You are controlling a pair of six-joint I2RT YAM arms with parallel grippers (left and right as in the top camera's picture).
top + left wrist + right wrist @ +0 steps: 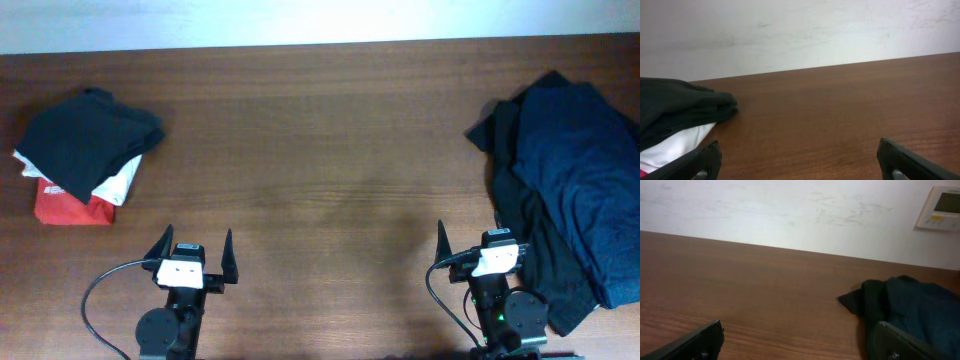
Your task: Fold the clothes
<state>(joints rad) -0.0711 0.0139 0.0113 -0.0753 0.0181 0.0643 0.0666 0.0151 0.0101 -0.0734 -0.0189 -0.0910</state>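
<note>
A heap of unfolded dark clothes [565, 180], navy over black, lies at the table's right side; it also shows in the right wrist view [910, 310]. A folded stack [85, 150], black on white on red, sits at the far left and shows in the left wrist view [675, 115]. My left gripper [196, 252] is open and empty near the front edge [800, 160]. My right gripper [480, 245] is open and empty, its right finger beside the heap's edge [800, 340].
The brown wooden table [320, 150] runs between the stack and the heap. A white wall stands behind it, with a wall control panel [942, 207] at the upper right of the right wrist view.
</note>
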